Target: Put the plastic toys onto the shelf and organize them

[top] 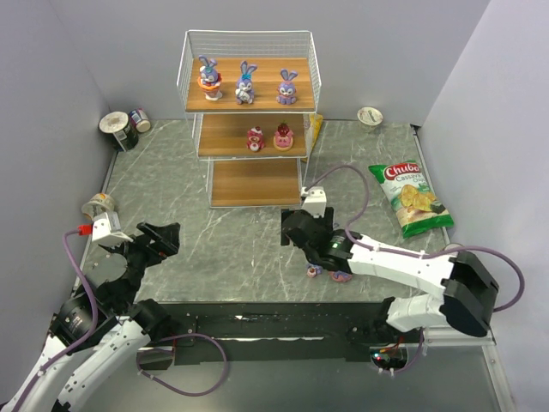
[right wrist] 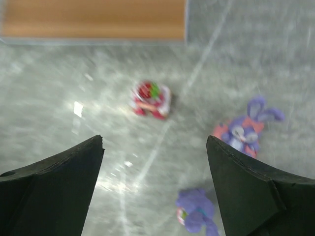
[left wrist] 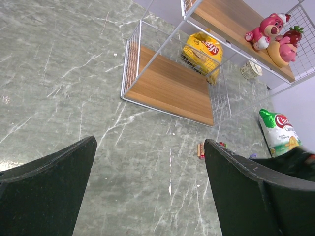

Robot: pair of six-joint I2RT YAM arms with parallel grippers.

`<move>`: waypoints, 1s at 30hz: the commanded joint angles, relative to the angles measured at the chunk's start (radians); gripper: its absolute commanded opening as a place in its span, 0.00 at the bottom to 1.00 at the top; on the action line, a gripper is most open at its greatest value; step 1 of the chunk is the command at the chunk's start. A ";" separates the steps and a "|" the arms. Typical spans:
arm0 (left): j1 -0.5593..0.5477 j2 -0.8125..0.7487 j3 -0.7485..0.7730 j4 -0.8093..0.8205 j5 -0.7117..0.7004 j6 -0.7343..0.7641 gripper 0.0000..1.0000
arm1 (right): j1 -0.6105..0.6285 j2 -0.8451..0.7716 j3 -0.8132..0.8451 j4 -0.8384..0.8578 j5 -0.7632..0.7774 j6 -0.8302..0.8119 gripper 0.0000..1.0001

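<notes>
Bunny toy (right wrist: 244, 132) lying flat, ears angled far-right, left fingers (left wrist: 44, 191) and right fingers (right wrist: 251, 191) spread, empty.

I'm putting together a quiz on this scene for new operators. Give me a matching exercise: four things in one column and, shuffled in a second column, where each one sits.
Things:
1. three purple bunnies
2. two pink-red figures
3. chip bag
4. loose toys

Places:
A. on the table, right of the shelf
B. top tier of the shelf
C. on the table, by the right gripper
D. middle tier of the shelf

Pairs: 1-B, 2-D, 3-A, 4-C.
</notes>
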 commanded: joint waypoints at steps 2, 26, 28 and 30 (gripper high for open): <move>-0.002 0.015 0.005 0.024 0.007 0.004 0.96 | -0.004 0.088 0.002 -0.025 0.000 0.087 0.94; -0.002 0.015 0.002 0.034 0.024 0.017 0.96 | -0.038 0.365 0.023 0.277 0.050 0.059 0.80; -0.002 0.012 0.002 0.038 0.027 0.019 0.96 | -0.040 0.383 0.031 0.268 0.058 0.067 0.82; -0.002 0.010 0.002 0.038 0.029 0.021 0.96 | -0.040 0.408 0.043 0.265 0.064 0.070 0.84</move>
